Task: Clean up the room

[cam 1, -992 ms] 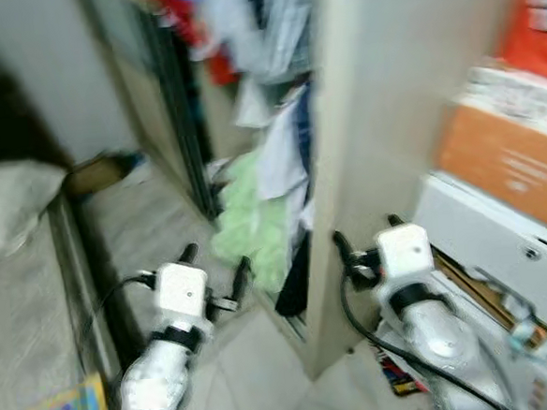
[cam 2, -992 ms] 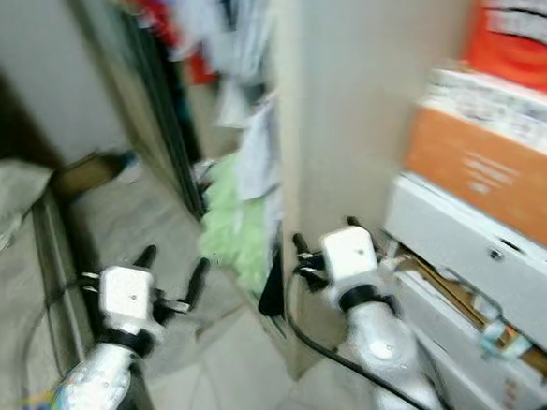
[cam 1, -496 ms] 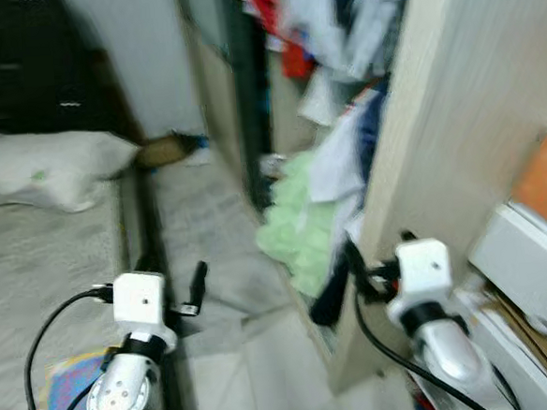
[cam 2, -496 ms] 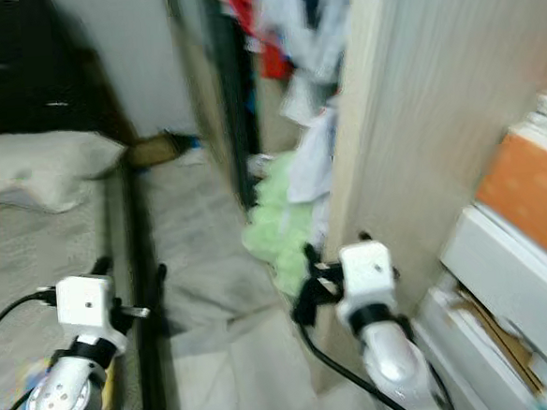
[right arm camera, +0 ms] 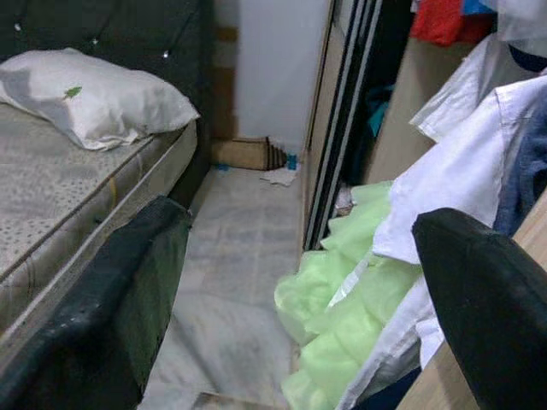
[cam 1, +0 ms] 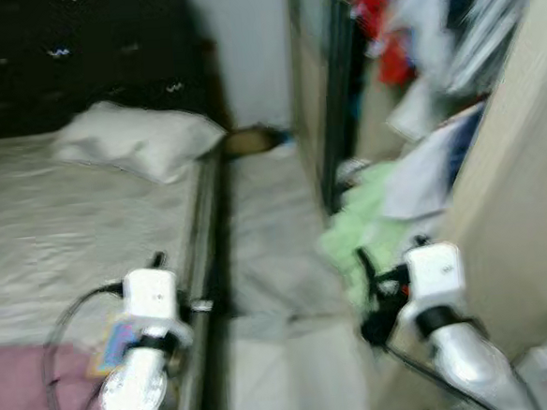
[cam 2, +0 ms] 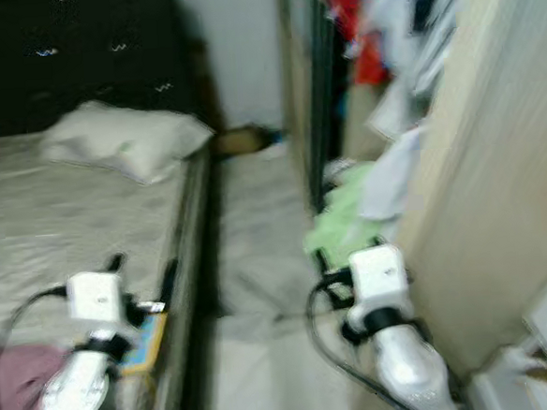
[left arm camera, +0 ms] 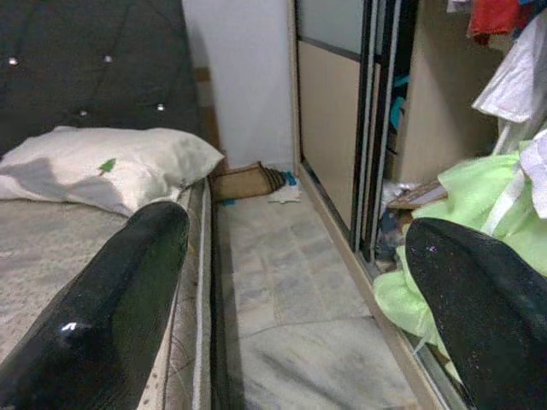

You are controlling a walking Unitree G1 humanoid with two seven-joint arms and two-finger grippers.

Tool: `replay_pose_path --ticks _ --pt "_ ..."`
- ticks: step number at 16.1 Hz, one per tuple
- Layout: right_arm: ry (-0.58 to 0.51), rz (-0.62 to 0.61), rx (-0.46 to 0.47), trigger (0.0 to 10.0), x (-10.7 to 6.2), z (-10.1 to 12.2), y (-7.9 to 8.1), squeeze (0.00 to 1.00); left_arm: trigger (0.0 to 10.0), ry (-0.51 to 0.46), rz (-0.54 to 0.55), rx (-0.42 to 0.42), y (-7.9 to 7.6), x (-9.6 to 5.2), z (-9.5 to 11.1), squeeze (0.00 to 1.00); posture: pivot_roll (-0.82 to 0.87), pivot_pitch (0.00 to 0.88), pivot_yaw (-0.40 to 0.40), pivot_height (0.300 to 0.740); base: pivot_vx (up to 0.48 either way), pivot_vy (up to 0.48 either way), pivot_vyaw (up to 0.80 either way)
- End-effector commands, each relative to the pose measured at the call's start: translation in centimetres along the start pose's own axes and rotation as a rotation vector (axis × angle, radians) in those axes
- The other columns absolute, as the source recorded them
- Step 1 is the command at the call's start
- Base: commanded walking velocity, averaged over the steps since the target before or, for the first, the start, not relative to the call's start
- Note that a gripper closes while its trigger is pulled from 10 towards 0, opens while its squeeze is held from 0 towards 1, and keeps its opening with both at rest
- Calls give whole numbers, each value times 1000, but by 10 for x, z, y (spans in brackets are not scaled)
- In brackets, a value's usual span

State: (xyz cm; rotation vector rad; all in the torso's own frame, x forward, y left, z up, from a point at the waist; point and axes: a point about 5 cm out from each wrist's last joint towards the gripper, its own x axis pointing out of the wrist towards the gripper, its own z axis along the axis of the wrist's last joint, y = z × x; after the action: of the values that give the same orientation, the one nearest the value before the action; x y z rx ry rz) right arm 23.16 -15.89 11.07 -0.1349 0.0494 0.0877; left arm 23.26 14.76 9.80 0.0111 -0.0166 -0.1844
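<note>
Both grippers, left gripper (left arm camera: 291, 307) and right gripper (right arm camera: 299, 299), were spread wide and empty, likely ready to grasp. Light green clothing (right arm camera: 342, 299) spilled from the open wardrobe (left arm camera: 376, 128) onto the floor (left arm camera: 282, 290) beside the bed's edge (left arm camera: 198, 256).

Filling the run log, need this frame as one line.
phase: walking, blurred | left hand: open, empty, by bed | right hand: open, empty, near green cloth spilling from wardrobe | pillow on bed

A home bedroom: a bed (left arm camera: 51, 248) with a pillow (left arm camera: 111, 166) (dark tufted headboard (left arm camera: 85, 68) behind) faces an overflowing sliding-door wardrobe (left arm camera: 342, 111).
</note>
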Motion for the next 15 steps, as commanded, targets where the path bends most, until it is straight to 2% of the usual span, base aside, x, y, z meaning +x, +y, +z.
replay_pose_path --ticks 1,12,15 --pt "-10 19 19 10000 2 3 7 0 10000 -3 15 18 7 0 2 0 -79 0 -3 740 0 0 625" --pt "-4 37 19 10000 4 2 10 0 10000 0 9 16 5 0 2 0 -78 8 -6 740 0 0 585" --pt "-6 48 10 10000 8 3 12 0 10000 0 6 15 4 1 2 0 -75 11 -6 740 0 0 800"
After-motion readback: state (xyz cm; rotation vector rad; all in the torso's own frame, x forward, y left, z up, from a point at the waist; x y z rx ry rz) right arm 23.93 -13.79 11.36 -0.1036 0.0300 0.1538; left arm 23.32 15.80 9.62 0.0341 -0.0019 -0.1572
